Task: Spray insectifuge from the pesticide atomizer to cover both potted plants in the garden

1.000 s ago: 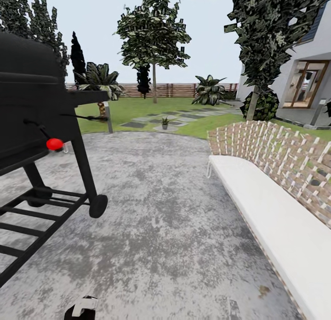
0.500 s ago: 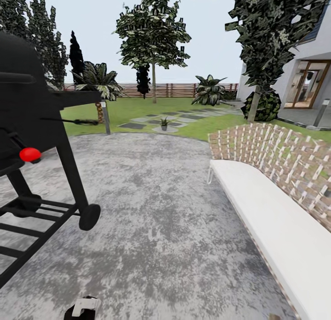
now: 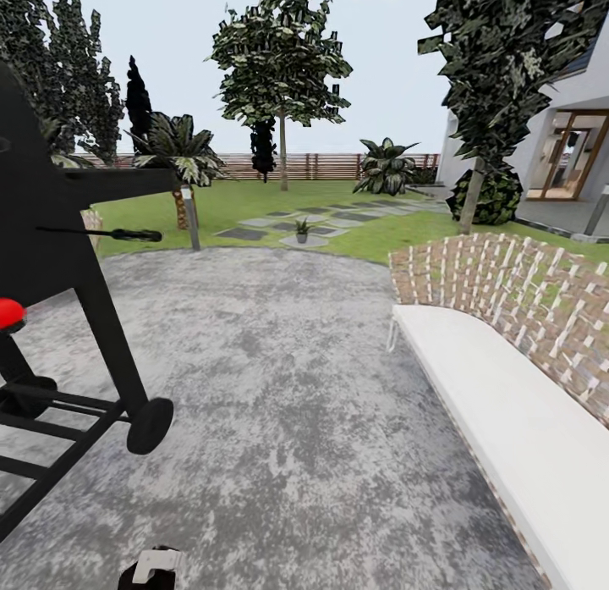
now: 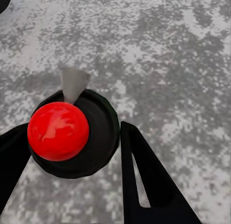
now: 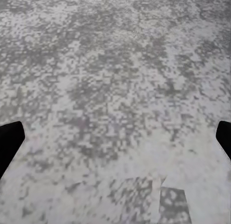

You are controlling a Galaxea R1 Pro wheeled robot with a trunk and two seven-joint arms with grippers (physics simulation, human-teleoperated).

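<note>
Patio [image 3: 296,387] left edge: black grill [image 3: 59,260].
Left gripper [image 4: 72,127]: jaws closed around your pesticide atomizer [image 4: 96,142].
Lawn [image 3: 245,202] past far edge: one potted plant [image 3: 302,228].
Right gripper [image 5: 115,132]: jaws wide, holding nothing.
Right edge: white bench [image 3: 507,404].

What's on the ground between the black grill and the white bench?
In the head view, just bare grey patio lies between the black grill and the white bench.
</note>
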